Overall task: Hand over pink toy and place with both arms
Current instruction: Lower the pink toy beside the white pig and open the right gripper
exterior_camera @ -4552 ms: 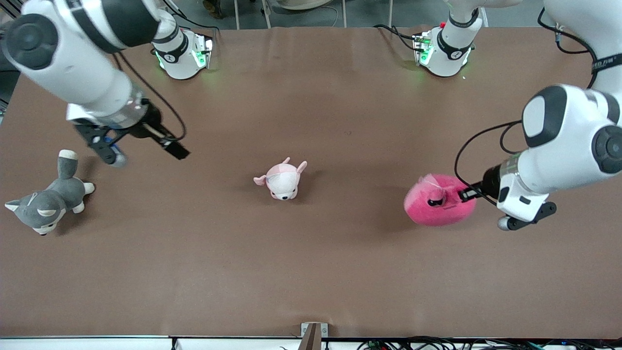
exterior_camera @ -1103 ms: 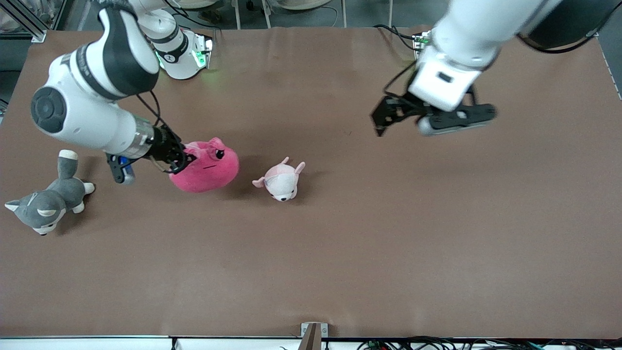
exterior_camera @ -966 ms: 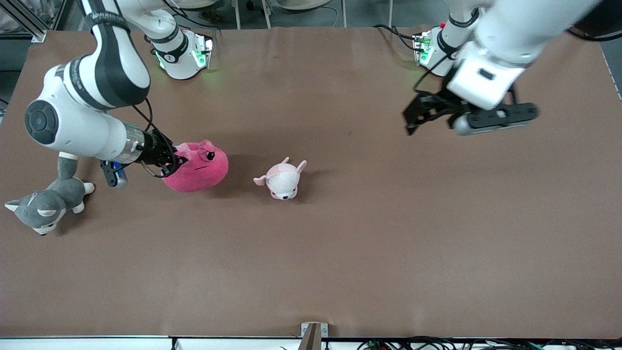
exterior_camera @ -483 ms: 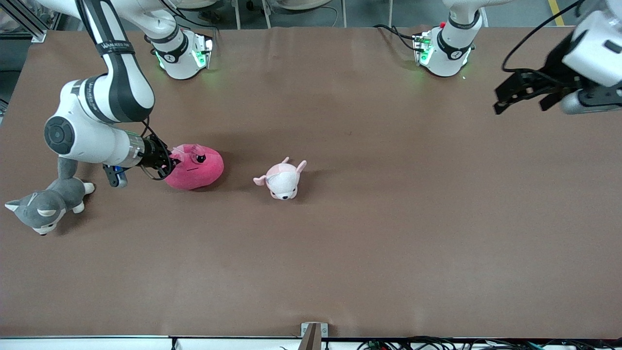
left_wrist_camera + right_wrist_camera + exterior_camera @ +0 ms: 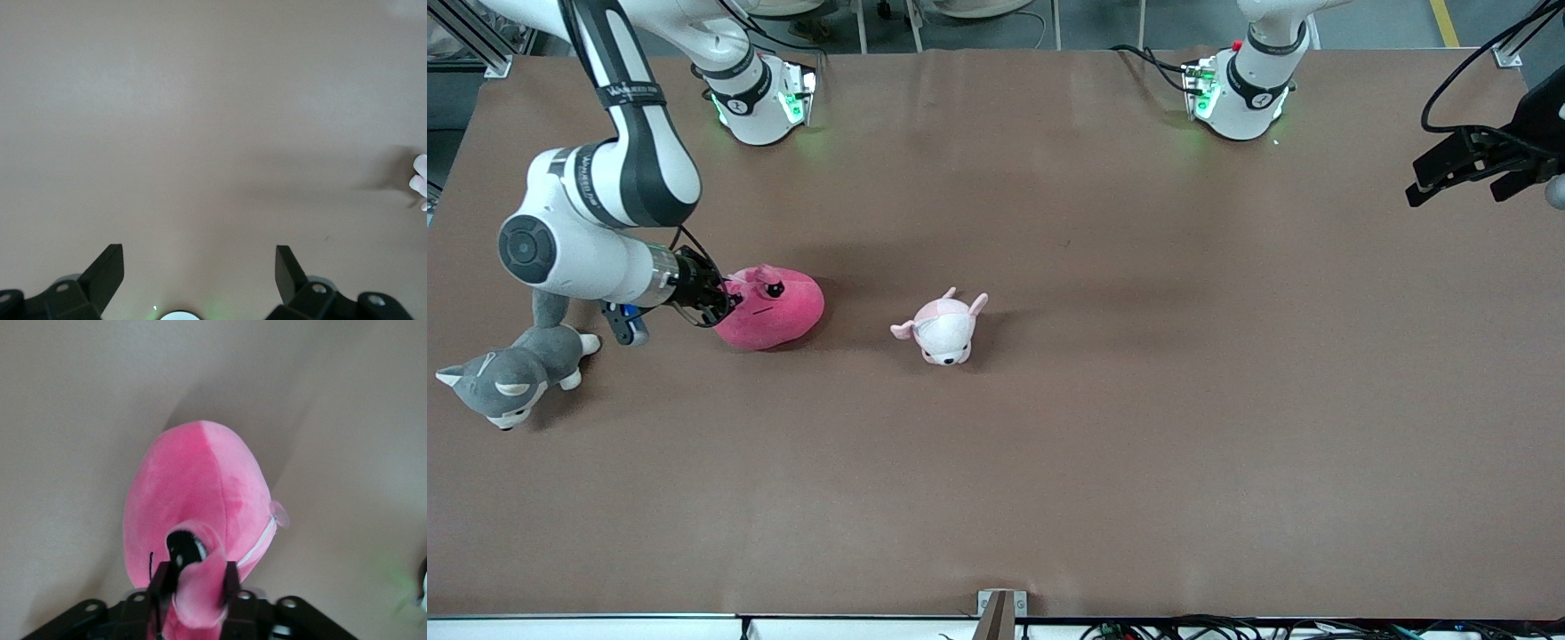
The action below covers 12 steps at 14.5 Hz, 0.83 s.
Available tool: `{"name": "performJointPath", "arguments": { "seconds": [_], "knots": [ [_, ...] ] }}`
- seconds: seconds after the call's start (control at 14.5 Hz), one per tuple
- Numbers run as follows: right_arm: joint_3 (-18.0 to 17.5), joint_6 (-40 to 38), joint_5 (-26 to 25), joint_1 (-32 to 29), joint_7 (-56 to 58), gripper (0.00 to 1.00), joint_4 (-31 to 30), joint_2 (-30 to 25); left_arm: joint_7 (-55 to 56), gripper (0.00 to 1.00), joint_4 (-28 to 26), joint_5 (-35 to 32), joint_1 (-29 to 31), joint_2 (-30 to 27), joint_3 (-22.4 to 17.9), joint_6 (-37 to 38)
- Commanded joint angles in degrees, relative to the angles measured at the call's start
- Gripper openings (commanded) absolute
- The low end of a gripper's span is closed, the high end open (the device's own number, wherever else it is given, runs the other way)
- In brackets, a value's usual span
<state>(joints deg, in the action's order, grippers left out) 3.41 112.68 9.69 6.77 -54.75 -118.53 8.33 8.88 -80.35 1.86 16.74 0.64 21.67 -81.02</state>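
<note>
Brown desk [image 5: 1138, 400] carrying pink toy [image 5: 772, 309], pale puppy plush [image 5: 942, 329], grey dog plush [image 5: 511, 369]

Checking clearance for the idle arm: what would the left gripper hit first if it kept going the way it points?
Probably just the bare table. The left gripper is open, and its wrist view shows nothing else in line; it hangs high above the table.

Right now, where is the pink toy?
The pink toy is toward the right arm's end of the table, between the grey dog plush and the small pale pink puppy plush, with the right gripper opening around it.
</note>
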Motion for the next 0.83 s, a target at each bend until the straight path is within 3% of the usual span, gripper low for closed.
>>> {"name": "performJointPath", "arguments": {
  "seconds": [0.0, 0.21, 0.41, 0.62, 0.76],
  "knots": [
    [-1.0, -4.4, -0.7, -4.9, 15.2, 1.00, 2.6, -1.8, -0.4, 1.00, -0.6, -1.2, 0.3, -0.3, 0.3, -1.5],
    [-1.0, -12.1, -2.1, -8.3, 32.5, 1.00, 12.2, -1.1, -0.3, 1.00, -0.5, -4.5, -0.6, 1.1, 0.4, -1.6],
    [-1.1, -13.8, -9.2, -8.3, 46.8, 1.00, 17.5, -1.0, 0.3, 1.00, -0.5, -4.8, -0.7, 1.1, 0.7, -4.4],
    [-1.1, -14.6, -11.0, -8.7, 55.7, 1.00, 22.3, -1.0, 0.1, 1.00, -0.1, -4.6, -0.1, 1.1, 0.7, -4.4],
    [-1.1, -16.9, -11.4, -9.0, 55.8, 1.00, 26.0, -1.0, 0.0, 1.00, -0.1, -4.1, 0.0, 1.1, 0.6, -4.4]
  ]
}}
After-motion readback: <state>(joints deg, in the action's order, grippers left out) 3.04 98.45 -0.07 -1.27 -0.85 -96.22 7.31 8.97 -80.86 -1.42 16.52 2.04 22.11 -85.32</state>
